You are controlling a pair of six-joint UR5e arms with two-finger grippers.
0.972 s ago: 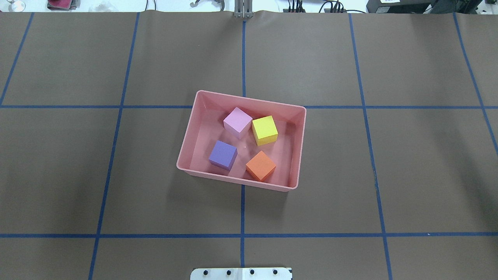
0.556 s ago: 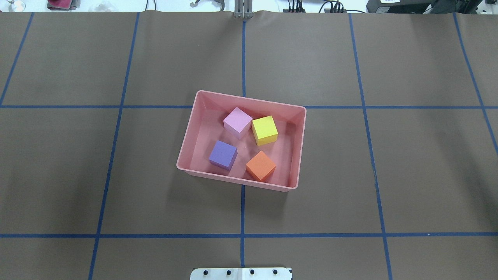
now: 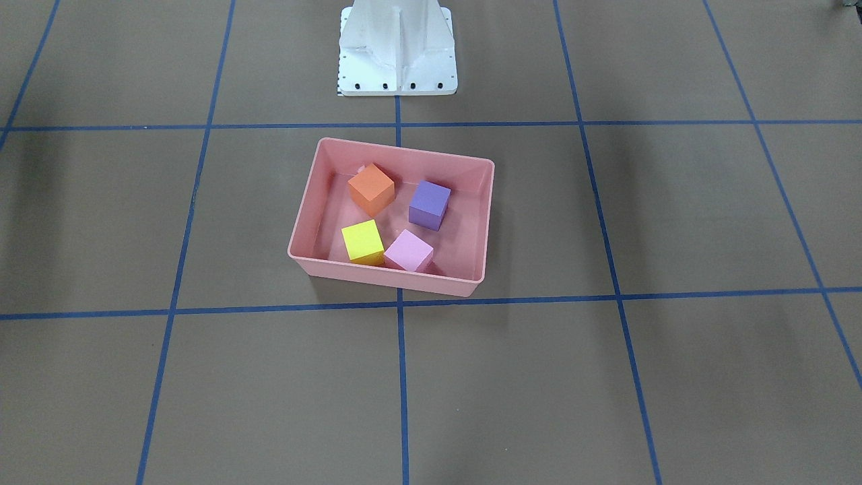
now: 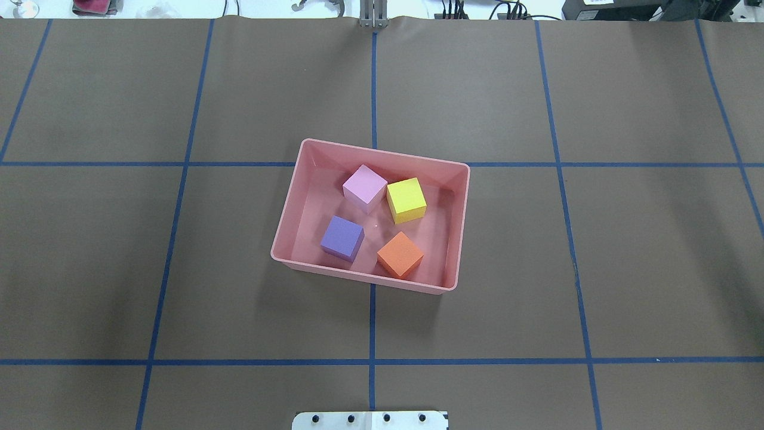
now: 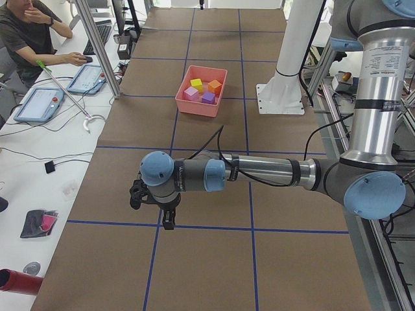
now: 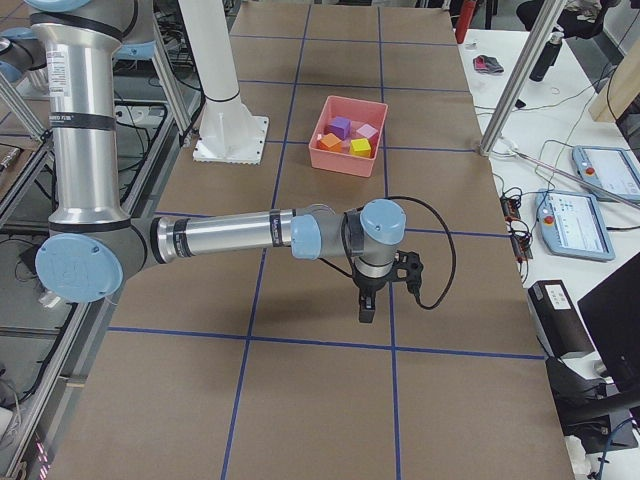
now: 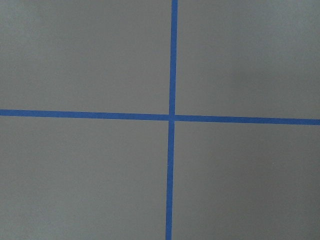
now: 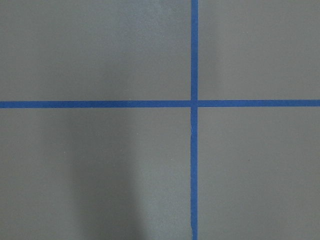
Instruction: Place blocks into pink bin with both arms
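- While left gripper (image 5: pixel 168 222) and right gripper (image 6: pixel 366 311) hang near the worktop's opposite ends, I cannot tell their jaws' state.
- Nothing has moved lately: the blocks (image 4: pixel 406 199) lie inside the pink bin (image 4: pixel 291 206), mid-worktop; I judge the task done.

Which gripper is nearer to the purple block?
Left, probably, but narrowly. The left gripper and right gripper hover far out on opposite sides, about mirrored; the purple block lies in the half of the pink bin toward the left arm.
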